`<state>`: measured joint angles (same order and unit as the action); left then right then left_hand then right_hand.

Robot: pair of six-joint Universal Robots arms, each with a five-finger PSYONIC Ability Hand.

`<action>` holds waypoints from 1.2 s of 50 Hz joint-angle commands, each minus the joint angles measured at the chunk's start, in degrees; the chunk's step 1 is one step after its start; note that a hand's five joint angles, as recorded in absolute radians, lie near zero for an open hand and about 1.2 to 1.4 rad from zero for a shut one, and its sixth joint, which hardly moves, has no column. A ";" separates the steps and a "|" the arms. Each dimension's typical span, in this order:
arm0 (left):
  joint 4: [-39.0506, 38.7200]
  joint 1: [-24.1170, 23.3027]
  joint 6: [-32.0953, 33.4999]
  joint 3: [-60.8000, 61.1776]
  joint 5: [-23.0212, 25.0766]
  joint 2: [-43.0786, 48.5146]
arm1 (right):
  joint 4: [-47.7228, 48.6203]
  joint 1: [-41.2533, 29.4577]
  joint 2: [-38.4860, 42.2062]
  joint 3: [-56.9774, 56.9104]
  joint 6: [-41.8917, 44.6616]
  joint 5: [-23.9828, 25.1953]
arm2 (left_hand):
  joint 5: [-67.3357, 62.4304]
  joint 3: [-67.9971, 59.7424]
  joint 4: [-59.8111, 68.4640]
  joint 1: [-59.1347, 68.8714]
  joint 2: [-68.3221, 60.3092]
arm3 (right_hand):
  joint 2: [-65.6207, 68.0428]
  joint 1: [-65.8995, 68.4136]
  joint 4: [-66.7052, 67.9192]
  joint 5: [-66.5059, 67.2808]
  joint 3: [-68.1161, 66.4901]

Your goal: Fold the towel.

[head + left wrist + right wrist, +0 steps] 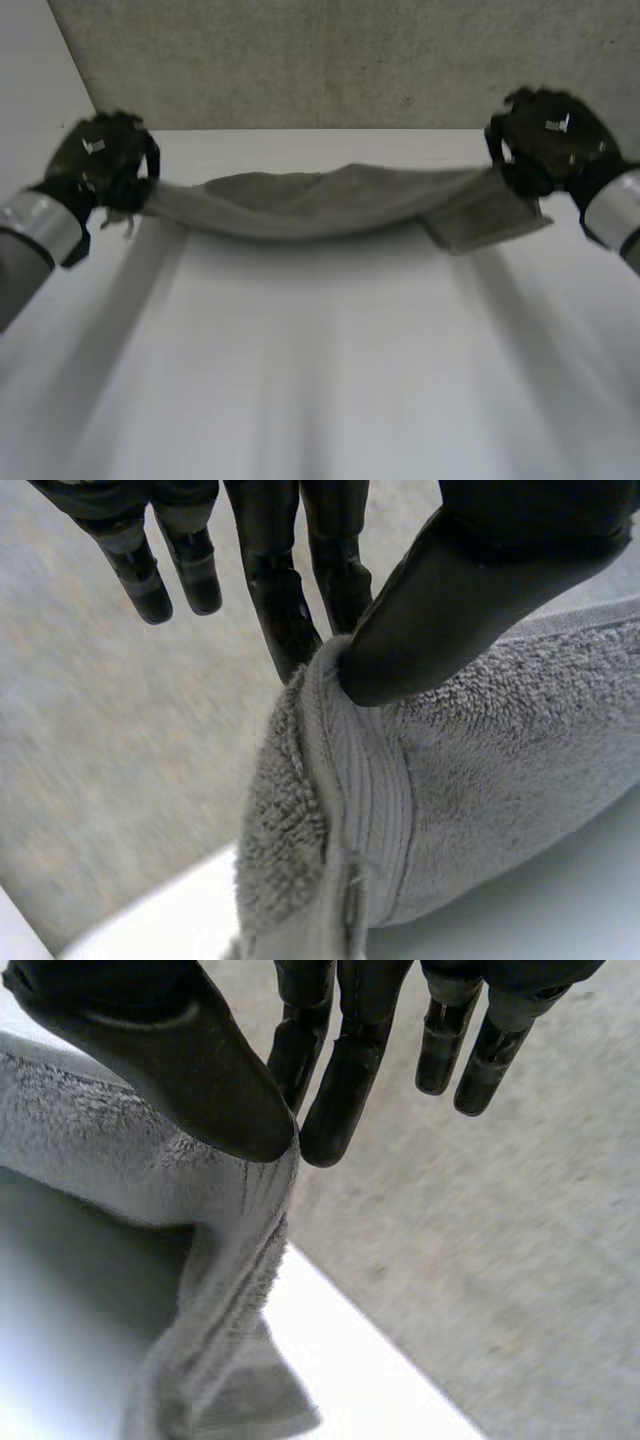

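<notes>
While pinched by both robot hands (100,155) (548,135), towel (320,200) over white table (320,360), grey surface (350,60) beyond.

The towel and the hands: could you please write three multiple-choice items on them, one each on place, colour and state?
1. Where is the towel?
A. Folded in a neat stack.
B. Slung between the left hand and right hand.
C. Rolled up in one hand.

2. What colour is the towel?
A. Grey.
B. Red.
C. Blue.

3. What are the hands doing?
A. Resting open, off the towel.
B. Curled, holding nothing.
C. Each pinching a towel end.

Answers: 1 B, it sags from hand to hand in the head view; 2 A, its pile is grey in every view; 3 C, each wrist view shows the cloth pinched.
</notes>
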<state>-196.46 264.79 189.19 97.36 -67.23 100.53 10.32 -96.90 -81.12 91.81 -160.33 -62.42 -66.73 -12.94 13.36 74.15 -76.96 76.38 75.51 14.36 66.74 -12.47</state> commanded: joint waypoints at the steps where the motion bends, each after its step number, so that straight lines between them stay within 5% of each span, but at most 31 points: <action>1: 0.81 2.04 -0.05 6.61 2.89 -6.46 | -0.56 3.29 -10.25 8.11 -0.06 4.32 | -3.27 2.94 -3.36 5.85 -3.04 | 3.62 4.49 -4.36 3.26 2.47; 10: 10.37 5.99 -1.80 8.81 7.63 -21.31 | -8.19 5.93 -23.54 7.60 -4.54 4.76 | -3.27 2.94 -3.36 5.85 -3.04 | 3.62 4.49 -4.36 3.26 2.47; 21: 13.39 8.11 -4.53 9.08 9.05 -23.27 | -11.02 8.65 -21.81 5.66 -4.90 5.73 | -3.27 2.94 -3.36 5.85 -3.04 | 3.62 4.49 -4.36 3.26 2.47; 36: 12.77 5.91 -1.46 -2.00 7.56 -0.60 | -10.67 8.04 2.20 -3.40 6.88 3.88 | -3.27 2.94 -3.36 5.85 -3.04 | 3.62 4.49 -4.36 3.26 2.47; 40: 12.77 3.37 -1.11 -9.18 3.80 7.90 | -10.41 5.76 8.42 -7.51 7.14 2.40 | -3.27 2.94 -3.36 5.85 -3.04 | 3.62 4.49 -4.36 3.26 2.47; 44: 13.30 2.66 -0.93 -15.86 -0.43 15.46 | -9.44 4.53 11.87 -9.46 7.32 0.90 | -3.27 2.94 -3.36 5.85 -3.04 | 3.62 4.49 -4.36 3.26 2.47; 60: 11.63 0.20 7.15 -24.67 -1.32 28.31 | 1.01 0.84 23.02 -12.01 7.14 -3.50 | -3.27 2.94 -3.36 5.85 -3.04 | 3.62 4.49 -4.36 3.26 2.47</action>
<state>-183.89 265.59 193.90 75.22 -68.59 125.01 9.15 -95.57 -60.76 80.69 -153.19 -65.06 -66.74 -12.94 13.36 74.15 -76.96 76.38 75.51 14.37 66.76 -12.47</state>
